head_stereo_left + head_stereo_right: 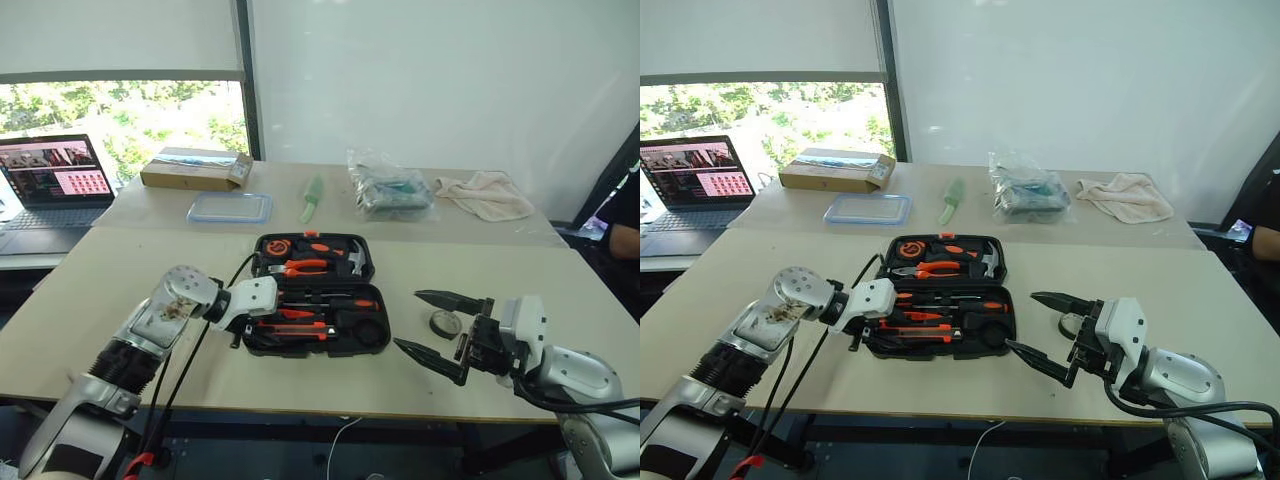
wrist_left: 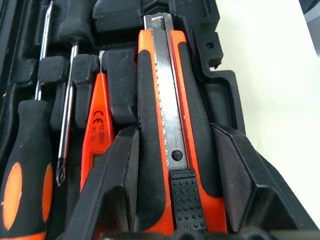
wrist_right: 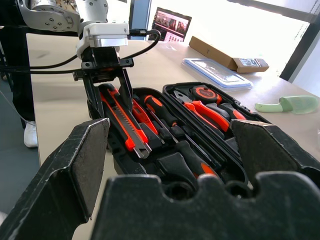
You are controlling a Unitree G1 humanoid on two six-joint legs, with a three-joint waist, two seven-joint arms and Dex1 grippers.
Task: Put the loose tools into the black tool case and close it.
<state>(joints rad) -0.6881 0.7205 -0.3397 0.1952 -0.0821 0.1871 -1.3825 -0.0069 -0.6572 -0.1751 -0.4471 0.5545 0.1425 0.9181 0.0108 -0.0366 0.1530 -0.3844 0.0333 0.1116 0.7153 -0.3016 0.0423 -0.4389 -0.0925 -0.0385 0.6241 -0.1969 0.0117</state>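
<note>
The black tool case (image 1: pixel 258 262) lies open in the middle of the table. My left gripper (image 1: pixel 240 332) reaches in at the case's front left corner and is shut on the orange-black utility knife (image 2: pixel 165 100), one finger on each side of its handle; the knife lies along the front row. Beside it in the case are the small orange tester screwdriver (image 2: pixel 97 115) and two orange-and-black screwdrivers (image 2: pixel 27 165). A small dark tape roll (image 1: pixel 445 323) lies on the table right of the case. My right gripper (image 1: pixel 408 318) hovers open next to that roll, holding nothing.
Orange-handled pliers (image 1: pixel 303 267) and a round tape measure (image 1: pixel 278 246) sit in the lid. Farther back are a clear blue-rimmed container (image 1: pixel 229 207), a cardboard box (image 1: pixel 195 168), a green item (image 1: pixel 312 197), a plastic bag (image 1: pixel 388 188) and a cloth (image 1: pixel 487 193). A laptop (image 1: pixel 50 180) stands far left.
</note>
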